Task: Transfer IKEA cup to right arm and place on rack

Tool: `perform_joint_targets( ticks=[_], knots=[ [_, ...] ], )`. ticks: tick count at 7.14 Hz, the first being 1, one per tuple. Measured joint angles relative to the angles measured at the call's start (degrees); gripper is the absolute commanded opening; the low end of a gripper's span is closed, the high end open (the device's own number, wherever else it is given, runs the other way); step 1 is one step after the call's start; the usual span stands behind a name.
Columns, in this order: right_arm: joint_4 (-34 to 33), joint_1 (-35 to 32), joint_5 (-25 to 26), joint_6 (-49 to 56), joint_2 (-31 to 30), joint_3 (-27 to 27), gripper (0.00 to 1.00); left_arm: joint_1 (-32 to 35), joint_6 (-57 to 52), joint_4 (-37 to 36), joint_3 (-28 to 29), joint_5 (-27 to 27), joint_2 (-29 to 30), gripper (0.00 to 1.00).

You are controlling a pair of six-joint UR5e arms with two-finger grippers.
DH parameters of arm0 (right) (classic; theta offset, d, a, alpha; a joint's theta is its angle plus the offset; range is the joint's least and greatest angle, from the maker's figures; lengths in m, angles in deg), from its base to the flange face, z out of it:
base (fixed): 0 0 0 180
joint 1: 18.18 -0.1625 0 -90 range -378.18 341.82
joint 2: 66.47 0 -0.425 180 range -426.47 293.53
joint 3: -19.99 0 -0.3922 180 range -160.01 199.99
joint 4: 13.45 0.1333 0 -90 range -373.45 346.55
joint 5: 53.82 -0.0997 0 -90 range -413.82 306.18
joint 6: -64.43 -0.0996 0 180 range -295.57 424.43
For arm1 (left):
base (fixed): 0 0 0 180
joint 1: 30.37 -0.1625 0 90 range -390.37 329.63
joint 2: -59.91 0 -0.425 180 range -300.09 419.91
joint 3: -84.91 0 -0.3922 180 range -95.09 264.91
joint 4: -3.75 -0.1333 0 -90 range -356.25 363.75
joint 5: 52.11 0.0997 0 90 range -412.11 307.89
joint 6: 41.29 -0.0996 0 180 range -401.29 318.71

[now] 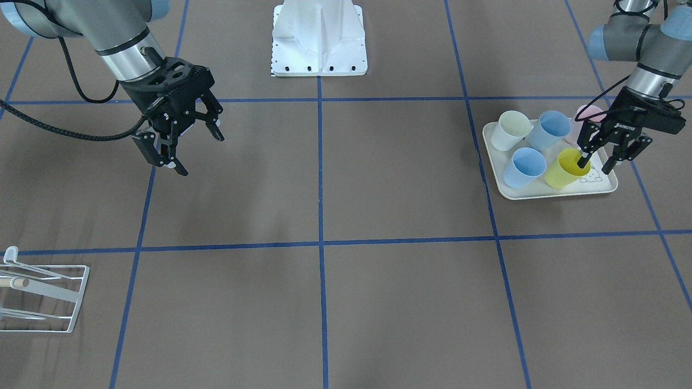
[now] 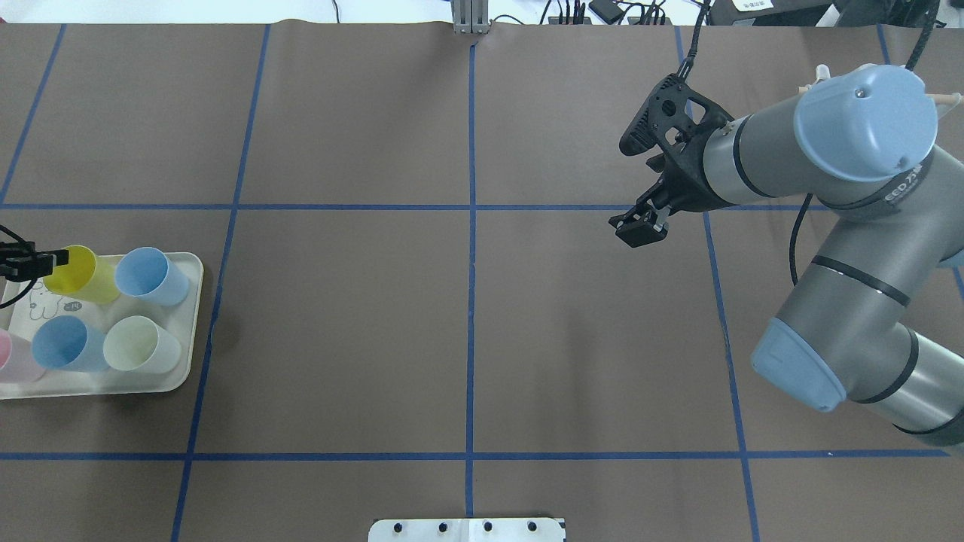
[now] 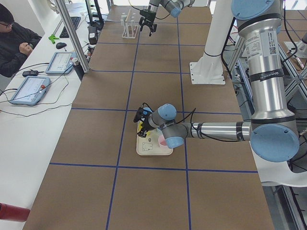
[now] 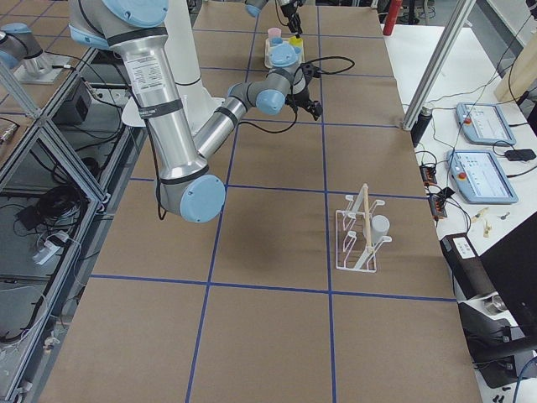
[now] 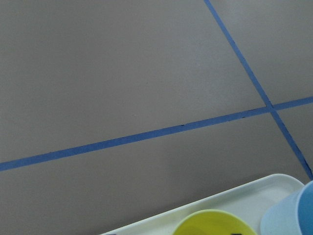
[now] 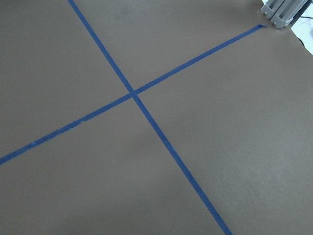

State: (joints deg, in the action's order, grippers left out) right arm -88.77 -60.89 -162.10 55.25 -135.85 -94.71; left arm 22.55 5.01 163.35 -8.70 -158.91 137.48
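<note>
Closest in the front view, at the bottom left corner, lies the white wire rack (image 1: 51, 300) with its wooden rod. It is well apart from the tray of cups. The right side view shows something the front view cuts off: a small white cup (image 4: 379, 225) sits on the rack.

Farther back, the right gripper (image 1: 197, 154) hangs above the table (image 1: 405, 178). Its fingers are spread wide with nothing between them. Its wrist camera sees the brown table, two blue tape lines (image 6: 132, 93) that cross and a grey metal piece.

On the other side, the cream tray (image 1: 540, 194) holds the yellow cup (image 1: 562, 173) and four other cups (image 1: 524, 166): white, pink and two blue. The left gripper (image 1: 596, 165) is spread apart at the yellow cup's rim, one finger inside the cup and one outside. It is not squeezing. The yellow cup stands on the tray, just beside a blue cup. The overhead view shows only the tip of this gripper at its left edge. The left wrist camera sees mostly the taped table, with the yellow rim, the tray's edge and a bit of blue cup at the bottom.

Farthest back stands the robot's white base (image 1: 319, 38).

The table has a brown cover marked in big squares with blue tape. The left side view shows a person (image 3: 14, 43) sitting at a white desk (image 3: 29, 124) with two screens (image 3: 31, 88).
</note>
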Motion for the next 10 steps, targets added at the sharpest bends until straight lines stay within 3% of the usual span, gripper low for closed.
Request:
perform_joint_targets(
  ticks=[4,5,6,7,10],
  knots=[
    [0.0,0.1,0.1,0.0,0.2,0.1,0.99,-0.5,-0.1,-0.1,1.0,0.1,0.9,0.34],
    [0.0,0.1,0.2,0.0,0.2,0.2,0.99,-0.9,-0.1,0.0,1.1,0.1,1.0,0.28],
    [0.0,0.1,0.2,0.0,0.2,0.2,0.99,-1.2,-0.1,0.0,1.1,0.1,1.0,0.06],
    [-0.1,0.0,0.2,0.0,0.2,0.2,0.99,-1.3,-0.1,0.0,1.1,0.1,1.0,0.00],
    [0.0,0.1,0.2,0.0,0.4,0.3,0.99,-1.3,-0.5,0.1,0.7,0.0,1.0,0.00]
  ],
)
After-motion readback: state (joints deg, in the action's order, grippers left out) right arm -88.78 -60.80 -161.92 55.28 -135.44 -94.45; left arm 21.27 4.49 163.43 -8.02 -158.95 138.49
